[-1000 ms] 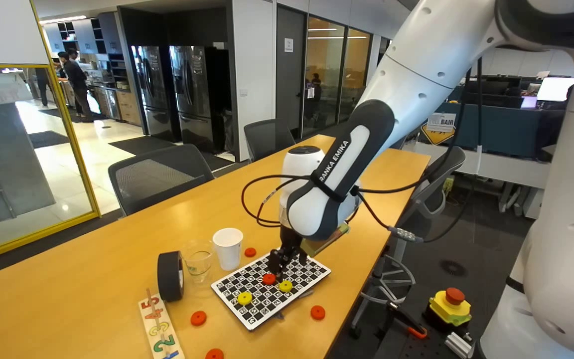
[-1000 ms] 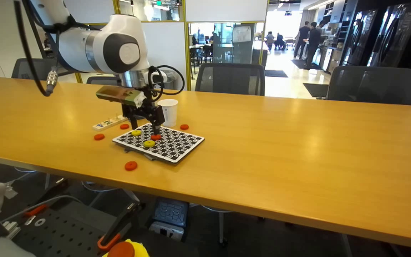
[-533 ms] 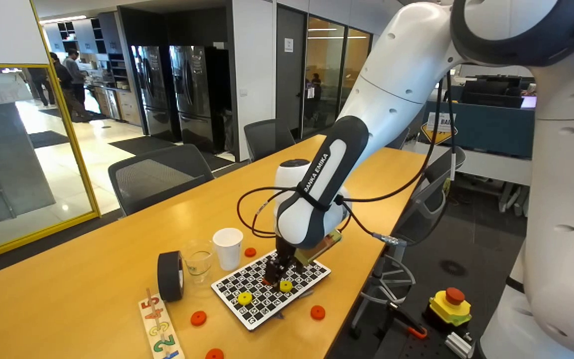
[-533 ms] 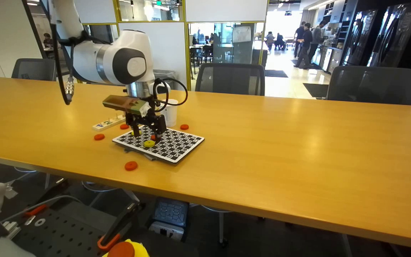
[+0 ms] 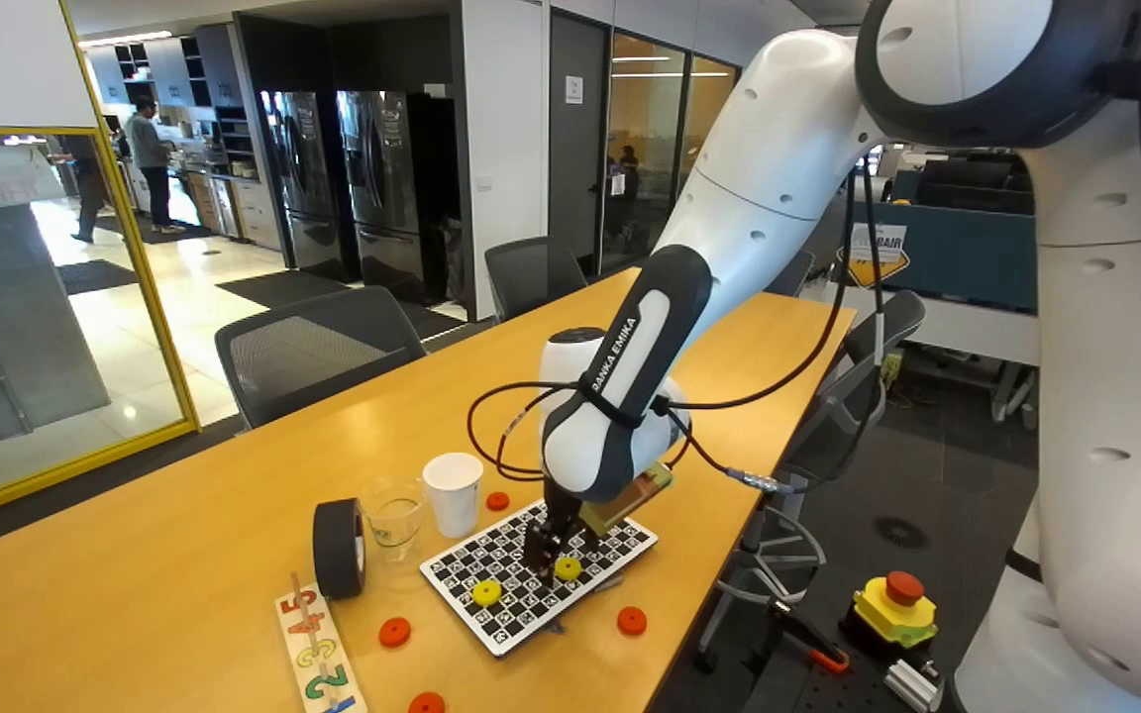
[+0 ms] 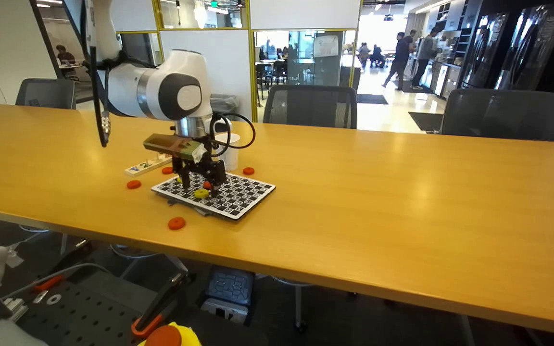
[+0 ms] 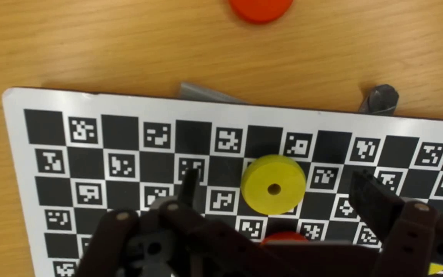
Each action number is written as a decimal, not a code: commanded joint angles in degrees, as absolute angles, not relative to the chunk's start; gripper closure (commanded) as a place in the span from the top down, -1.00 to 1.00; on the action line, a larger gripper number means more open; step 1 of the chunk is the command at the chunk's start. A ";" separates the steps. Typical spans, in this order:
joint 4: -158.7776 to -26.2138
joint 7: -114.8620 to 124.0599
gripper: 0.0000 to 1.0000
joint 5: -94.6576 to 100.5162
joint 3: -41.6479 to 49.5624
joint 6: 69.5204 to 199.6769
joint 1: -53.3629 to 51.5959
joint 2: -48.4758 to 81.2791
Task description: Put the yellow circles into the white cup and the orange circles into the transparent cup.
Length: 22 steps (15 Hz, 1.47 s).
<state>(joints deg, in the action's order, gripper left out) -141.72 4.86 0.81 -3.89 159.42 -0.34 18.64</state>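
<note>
Yellow disc [image 7: 273, 184] lying face up between the parted jaws of the pincer [image 6: 201, 189].
It rests flat on the ChArUco board [image 7: 121, 165], its short axis running up through the central hole; the wrist view shows a gap to either jaw. On the same board lie a second yellow disc [image 5: 486, 592] and a half-hidden orange disc [image 6: 207, 184]; four more orange discs [image 5: 394, 632] lie flat on the wooden desk [image 6: 402, 202]. The white cup [image 5: 454, 495] and faint transparent cup [image 5: 394, 517] stand side by side, mouths up, long axes vertical, the latter next to a black tape roll [image 5: 333, 550] on its edge. Mesh-backed chairs [image 6: 309, 106] line the desk; steel refrigerators [image 5: 382, 178] stand behind.
</note>
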 commanded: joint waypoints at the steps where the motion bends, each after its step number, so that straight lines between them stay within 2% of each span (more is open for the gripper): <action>1: -140.41 3.26 1.00 -0.72 -3.47 159.12 -0.36 19.43; 2: -140.38 3.46 1.00 -0.59 -3.30 159.23 -0.45 19.50; 3: -140.44 3.57 0.50 -0.56 -3.21 159.48 -0.49 19.49; 4: -140.47 3.76 0.46 -0.44 -3.03 159.48 -0.59 19.46; 11: -140.81 5.49 -0.58 0.82 -1.21 159.02 -1.65 18.22; 18: -138.47 10.30 -0.58 5.95 3.53 155.56 -5.00 14.75; 22: -133.80 9.21 -0.58 7.03 3.03 156.14 -4.64 12.88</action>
<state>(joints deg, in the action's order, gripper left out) -136.99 8.60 5.63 2.76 157.47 -3.88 15.22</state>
